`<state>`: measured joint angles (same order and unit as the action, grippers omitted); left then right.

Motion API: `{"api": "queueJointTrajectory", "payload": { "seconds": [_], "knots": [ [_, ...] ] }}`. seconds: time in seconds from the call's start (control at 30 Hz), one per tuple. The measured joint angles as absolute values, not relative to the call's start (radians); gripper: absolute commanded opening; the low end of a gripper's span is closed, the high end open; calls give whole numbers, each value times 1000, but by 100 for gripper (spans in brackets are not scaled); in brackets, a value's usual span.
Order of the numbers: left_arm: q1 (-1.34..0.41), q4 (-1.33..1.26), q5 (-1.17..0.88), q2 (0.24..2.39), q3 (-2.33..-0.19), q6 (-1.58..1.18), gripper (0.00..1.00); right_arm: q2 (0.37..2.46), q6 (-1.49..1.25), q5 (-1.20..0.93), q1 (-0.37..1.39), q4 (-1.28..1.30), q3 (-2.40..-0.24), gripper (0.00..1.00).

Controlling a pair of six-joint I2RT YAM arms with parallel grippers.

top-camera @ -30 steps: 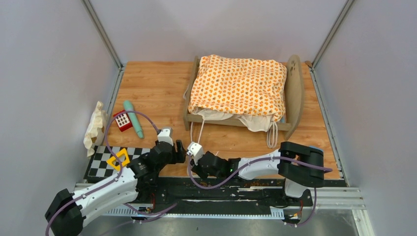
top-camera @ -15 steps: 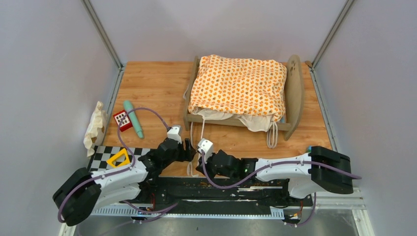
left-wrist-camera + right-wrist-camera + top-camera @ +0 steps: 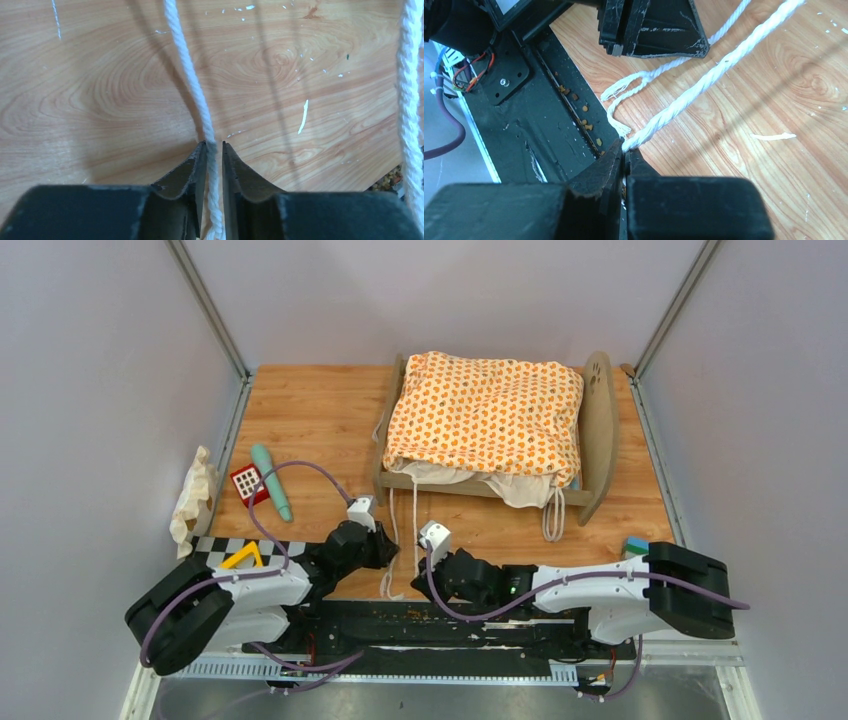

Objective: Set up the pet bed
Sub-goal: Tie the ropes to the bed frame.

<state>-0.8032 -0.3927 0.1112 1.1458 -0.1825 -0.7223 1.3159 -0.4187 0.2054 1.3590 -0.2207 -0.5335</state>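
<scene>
The pet bed (image 3: 600,430) stands unmoved at the table's (image 3: 310,410) far edge. The left gripper (image 3: 213,145), wider a moment earlier, now pinches a white tie cord (image 3: 192,85). The right gripper (image 3: 625,150) stays clamped on a second cord (image 3: 704,80).

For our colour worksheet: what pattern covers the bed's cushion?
Small orange prints on cream cushion, top view best.

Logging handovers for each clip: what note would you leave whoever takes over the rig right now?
Left end effector: shut on the left tie.
Right end effector: shut on the right tie, near its end.
Bed: beyond the arms, to the right. The cushion lies on it, its near edge sagging over the front, and both ties trail toward the arms, unknotted.
Done: cushion on bed.
Left: probably knot the ties and tidy the cushion.
</scene>
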Motion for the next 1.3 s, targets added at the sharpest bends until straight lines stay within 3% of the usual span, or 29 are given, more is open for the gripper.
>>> {"api": "queueJointTrajectory", "payload": {
  "seconds": [0.13,0.3,0.47,0.63,0.8,1.1,1.3],
  "knots": [
    [-803,-385,103,1122,-159,-742,4,1306,-445,226,1359,-221,-533,0],
    [-803,-267,131,987,-129,-758,2,1314,-491,250,1359,-213,-535,0],
    [-803,-70,206,766,-124,-762,0,1388,-538,248,1358,-215,-572,8],
    [-803,72,265,611,-124,-765,0,1497,-564,215,1357,-219,-650,40],
    [-803,130,289,599,-124,-774,0,1511,-572,255,1351,-166,-690,58],
    [-803,151,290,663,-173,-780,0,1368,-446,323,1345,-112,-647,59],
    [-803,163,290,663,-219,-779,0,1488,-307,241,1345,-298,-641,61]
  ]
}}
